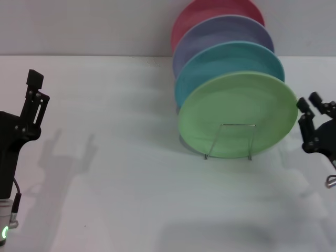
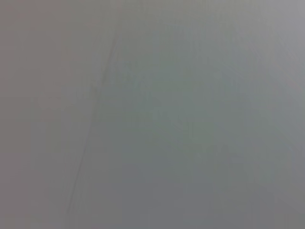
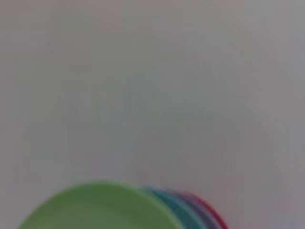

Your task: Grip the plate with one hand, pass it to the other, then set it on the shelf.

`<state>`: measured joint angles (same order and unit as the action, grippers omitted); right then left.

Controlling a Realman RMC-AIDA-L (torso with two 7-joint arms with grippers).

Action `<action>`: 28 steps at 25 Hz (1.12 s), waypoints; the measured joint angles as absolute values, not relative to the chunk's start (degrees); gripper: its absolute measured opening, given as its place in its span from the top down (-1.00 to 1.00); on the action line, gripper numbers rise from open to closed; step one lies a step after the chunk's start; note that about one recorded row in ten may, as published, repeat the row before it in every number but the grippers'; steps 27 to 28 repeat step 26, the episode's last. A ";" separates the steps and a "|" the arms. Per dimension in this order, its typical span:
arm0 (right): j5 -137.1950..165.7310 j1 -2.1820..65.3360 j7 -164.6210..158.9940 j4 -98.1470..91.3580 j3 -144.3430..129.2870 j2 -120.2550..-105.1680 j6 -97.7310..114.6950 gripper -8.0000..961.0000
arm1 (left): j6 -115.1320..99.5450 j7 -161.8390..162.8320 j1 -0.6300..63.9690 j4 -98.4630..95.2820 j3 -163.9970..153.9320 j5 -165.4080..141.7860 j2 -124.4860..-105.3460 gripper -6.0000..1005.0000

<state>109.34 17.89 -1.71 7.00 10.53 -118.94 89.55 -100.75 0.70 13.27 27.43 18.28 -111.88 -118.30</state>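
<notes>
Standing on edge in the shelf (image 1: 229, 140), the plate (image 1: 239, 113) fronts the other plates; my right end effector (image 1: 311, 118) hangs beside it, fingers nearly closed and empty, my left end effector (image 1: 32, 102) parked far off, its fingers open.

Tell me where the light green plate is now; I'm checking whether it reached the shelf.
In the head view, the plate stands on edge in the shelf, right of centre, frontmost of the row, just ahead of the turquoise plate, with the right gripper beside it.

1. The plate (image 1: 239, 113): round, light green, raised rim; stands on edge, tilted back, frontmost in the row.
2. The shelf (image 1: 229, 142): thin silver wire rack; one upright loop visible against the plate's face.
</notes>
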 joint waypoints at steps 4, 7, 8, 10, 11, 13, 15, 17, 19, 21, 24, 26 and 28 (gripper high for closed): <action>109.34 16.60 -7.42 4.74 10.60 -118.88 95.03 0.58 | -100.71 0.70 13.59 27.42 18.28 -111.88 -118.29 -0.59; 109.11 15.63 -9.79 3.73 11.09 -118.89 97.61 0.48 | -100.71 0.70 13.59 27.42 18.28 -111.88 -118.29 -0.59; 108.91 15.18 -11.10 3.26 11.66 -118.88 98.73 0.45 | -100.60 0.70 14.07 27.31 18.28 -111.86 -118.23 -0.59; 108.65 14.42 -14.21 2.02 13.31 -118.84 100.28 0.34 | -100.56 0.69 14.40 26.91 18.28 -111.72 -118.26 -0.59; 108.62 14.18 -16.20 1.16 14.35 -118.84 100.88 0.26 | -100.53 0.66 14.51 26.73 18.28 -111.62 -118.30 -0.59; 108.60 14.08 -20.48 -0.91 16.38 -118.80 101.26 0.11 | -99.79 0.31 14.68 26.34 18.50 -111.56 -118.36 -0.59; 108.59 14.65 -25.13 -3.21 18.06 -118.73 100.45 -0.04 | -98.79 -0.05 14.86 26.11 18.92 -111.55 -118.38 -0.59; 108.53 15.97 -30.64 -5.32 20.84 -118.65 97.71 -0.18 | -97.01 -0.18 15.39 25.34 19.99 -111.54 -118.38 -0.59; 108.38 16.81 -32.44 -5.75 23.29 -118.62 96.09 -0.18 | -96.45 -0.15 15.56 25.02 20.40 -111.52 -118.38 -0.59; 108.10 17.17 -32.67 -5.77 24.84 -118.62 95.60 -0.18 | -94.75 0.19 16.08 23.85 21.76 -111.60 -118.36 -0.59; 105.92 18.24 -32.56 -5.59 29.73 -118.80 95.04 -0.18 | -91.45 0.64 16.97 21.28 24.02 -111.69 -118.27 -0.59; 105.52 18.87 -32.54 -5.61 30.66 -118.80 94.66 -0.18 | -89.55 1.09 17.45 19.89 25.40 -111.63 -118.26 -0.59; 105.52 18.87 -32.54 -5.61 30.66 -118.80 94.66 -0.18 | -89.55 1.09 17.45 19.89 25.40 -111.63 -118.26 -0.59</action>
